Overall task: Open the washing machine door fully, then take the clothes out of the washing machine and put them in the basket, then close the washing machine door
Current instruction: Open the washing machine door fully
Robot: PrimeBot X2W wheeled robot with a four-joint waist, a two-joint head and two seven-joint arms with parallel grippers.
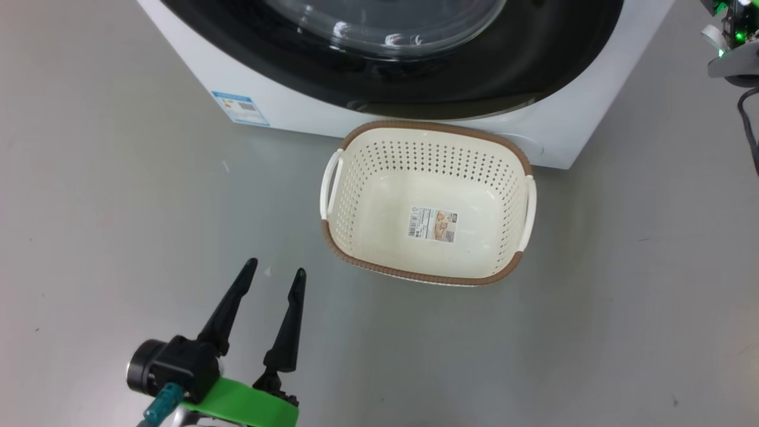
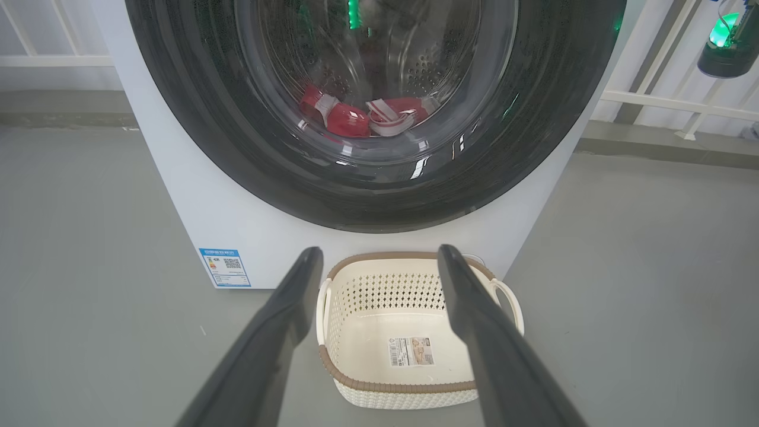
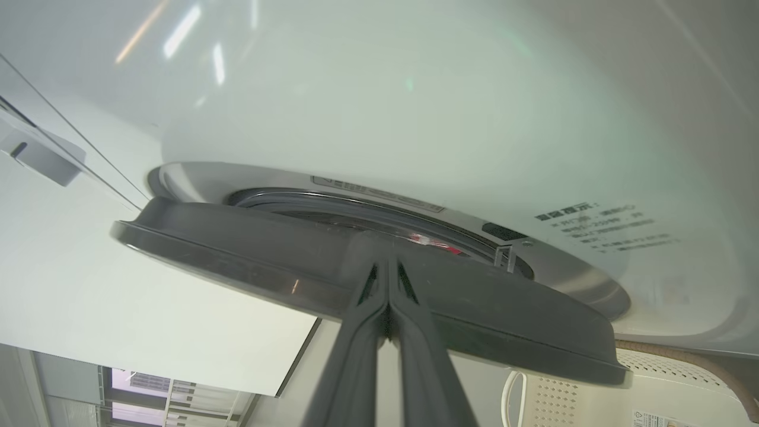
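The washing machine [image 1: 284, 112] stands ahead, and its door [image 1: 415, 77] has a glossy black rim and a glass bowl. Through the glass I see the red clothes [image 2: 347, 121] with white trim lying in the steel drum. The cream basket [image 1: 415, 276] sits empty on the floor in front of the machine. My left gripper [image 1: 276, 266] hovers open, low and left of the basket, pointing at it and holding nothing. In the right wrist view my right gripper [image 3: 388, 264] is shut, its tips against the door's rim [image 3: 237, 249]. The door stands slightly off the machine's front there, and red fabric [image 3: 436, 244] shows in the gap.
A blue label [image 1: 240, 108] marks the machine's lower left corner. Grey floor [image 1: 118, 207] spreads on both sides. A dark device with a green light [image 1: 732, 41] and a black cable [image 1: 750, 118] are at the far right. White railing [image 2: 652, 98] runs behind.
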